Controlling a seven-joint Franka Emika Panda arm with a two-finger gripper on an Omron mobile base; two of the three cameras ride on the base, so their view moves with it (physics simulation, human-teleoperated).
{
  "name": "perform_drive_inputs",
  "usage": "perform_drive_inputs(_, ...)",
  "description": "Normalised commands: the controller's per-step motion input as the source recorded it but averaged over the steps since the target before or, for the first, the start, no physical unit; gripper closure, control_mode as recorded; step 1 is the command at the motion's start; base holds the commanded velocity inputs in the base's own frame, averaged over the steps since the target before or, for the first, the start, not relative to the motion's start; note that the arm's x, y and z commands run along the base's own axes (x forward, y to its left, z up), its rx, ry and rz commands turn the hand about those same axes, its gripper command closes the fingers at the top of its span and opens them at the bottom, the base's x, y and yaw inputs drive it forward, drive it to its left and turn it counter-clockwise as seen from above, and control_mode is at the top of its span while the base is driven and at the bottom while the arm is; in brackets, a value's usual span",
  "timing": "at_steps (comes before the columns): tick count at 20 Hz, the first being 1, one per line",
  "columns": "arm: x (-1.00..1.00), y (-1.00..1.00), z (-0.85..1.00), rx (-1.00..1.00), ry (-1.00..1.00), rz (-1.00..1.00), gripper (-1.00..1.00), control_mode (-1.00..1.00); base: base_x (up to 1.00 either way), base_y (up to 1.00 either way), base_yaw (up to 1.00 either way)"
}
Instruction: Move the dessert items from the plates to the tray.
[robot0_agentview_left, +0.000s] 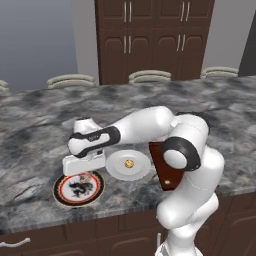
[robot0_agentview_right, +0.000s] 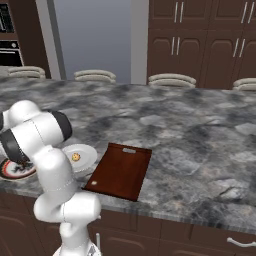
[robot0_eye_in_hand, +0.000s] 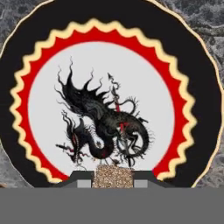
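The grey marble counter (robot0_agentview_right: 190, 145) lies open on the far and right sides; the white plate (robot0_agentview_left: 116, 167) sits between patterned plate (robot0_agentview_left: 62, 192) and tray (robot0_agentview_right: 122, 170).

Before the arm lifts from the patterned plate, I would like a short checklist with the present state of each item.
1. Fingers closed on the brownish dessert piece: ok; in the hand view it sits between the two tips.
2. Hand over the patterned plate: ok.
3. Piece already clear of the plate: cannot tell from these views.
4. Tray ready to receive: ok; it lies flat on the counter, and its visible surface is bare but for a small whitish item near the front left corner in the right base view.
5. Cookie waiting on the white plate: ok, untouched.
6. Path from the patterned plate to the tray passes over the white plate: lift high enough; clearance cannot tell yet.
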Motion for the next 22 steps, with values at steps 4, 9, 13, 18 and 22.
perform_drive_inputs(4,-0.26,-0.67,0.39,0.0,0.01,0.01,1.0,-1.0,0.0,0.0,0.0)
perform_drive_inputs(9,-0.18,-0.68,0.31,0.0,0.03,0.0,1.0,-1.0,0.0,0.0,0.0)
perform_drive_inputs(13,-0.04,-0.86,0.0,-0.01,0.0,0.0,1.0,-1.0,0.0,0.0,0.0)
perform_drive_inputs(18,-0.01,-0.94,0.0,-0.01,0.0,0.0,1.0,-1.0,0.0,0.0,0.0)
perform_drive_inputs(22,0.0,-0.92,0.0,-0.02,0.0,0.0,1.0,-1.0,0.0,0.0,0.0)
